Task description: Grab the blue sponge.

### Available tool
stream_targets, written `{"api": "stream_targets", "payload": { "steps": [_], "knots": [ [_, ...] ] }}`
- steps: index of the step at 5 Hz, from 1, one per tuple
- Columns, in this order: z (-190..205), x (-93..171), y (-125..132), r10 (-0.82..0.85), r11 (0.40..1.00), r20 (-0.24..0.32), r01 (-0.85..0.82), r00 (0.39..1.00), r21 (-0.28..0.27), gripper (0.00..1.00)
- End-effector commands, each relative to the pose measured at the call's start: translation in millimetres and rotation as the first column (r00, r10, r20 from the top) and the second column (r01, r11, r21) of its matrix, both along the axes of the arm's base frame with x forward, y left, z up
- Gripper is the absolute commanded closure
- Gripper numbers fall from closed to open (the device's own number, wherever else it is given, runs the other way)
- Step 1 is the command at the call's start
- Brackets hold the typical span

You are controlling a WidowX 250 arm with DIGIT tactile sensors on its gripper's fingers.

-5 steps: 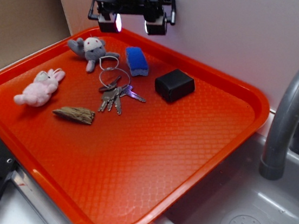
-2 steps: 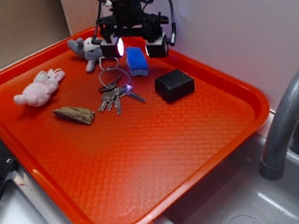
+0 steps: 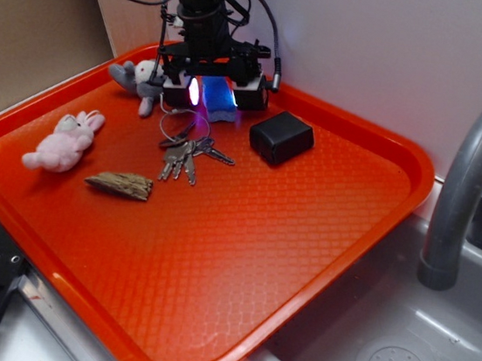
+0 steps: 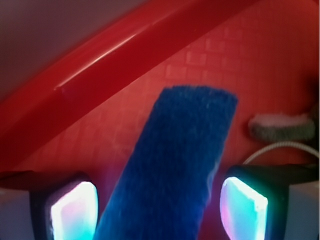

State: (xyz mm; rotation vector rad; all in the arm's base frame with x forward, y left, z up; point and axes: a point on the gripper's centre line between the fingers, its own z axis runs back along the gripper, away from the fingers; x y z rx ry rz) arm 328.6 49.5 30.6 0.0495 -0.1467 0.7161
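Observation:
The blue sponge (image 4: 177, 160) lies on the red tray (image 3: 240, 260) near its far rim. In the exterior view most of the sponge (image 3: 216, 95) shows between the lit fingers. My gripper (image 3: 214, 93) has come down over it and stands open, one glowing pad (image 4: 74, 210) left of the sponge and the other pad (image 4: 244, 206) right of it. Small gaps remain between each pad and the sponge's sides.
A black box (image 3: 281, 138) sits just right of the gripper. A grey plush mouse (image 3: 139, 78), a key ring with keys (image 3: 185, 149), a pink plush rabbit (image 3: 61, 141) and a piece of wood (image 3: 121, 184) lie to the left and front. A sink with grey faucet (image 3: 477, 192) is at right.
The gripper has come down from above the tray's far rim and now straddles the blue sponge, leaving most of it visible in the exterior view. The objects on the tray have not moved.

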Motion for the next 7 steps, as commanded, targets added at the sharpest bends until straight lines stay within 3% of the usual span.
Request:
{"api": "stream_targets", "payload": {
  "steps": [1,3,4,5,6,7],
  "knots": [
    [62.4,-5.1,-5.3,-0.235,0.971,0.008,0.235,0.972,0.042,1.00],
    [140.4,-38.5,-68.2,-0.557,0.830,-0.059,0.557,0.829,-0.009,1.00],
    [180.2,-79.1,-91.6,-0.702,0.711,-0.088,0.703,0.706,-0.033,1.00],
    [212.8,-102.7,-88.9,-0.746,0.663,-0.062,0.748,0.663,0.028,1.00],
    [242.2,-113.2,-76.9,-0.708,0.701,-0.003,0.702,0.707,0.126,1.00],
    [238.6,-103.4,-65.1,-0.629,0.768,-0.016,0.625,0.777,0.139,1.00]
  ]
}}
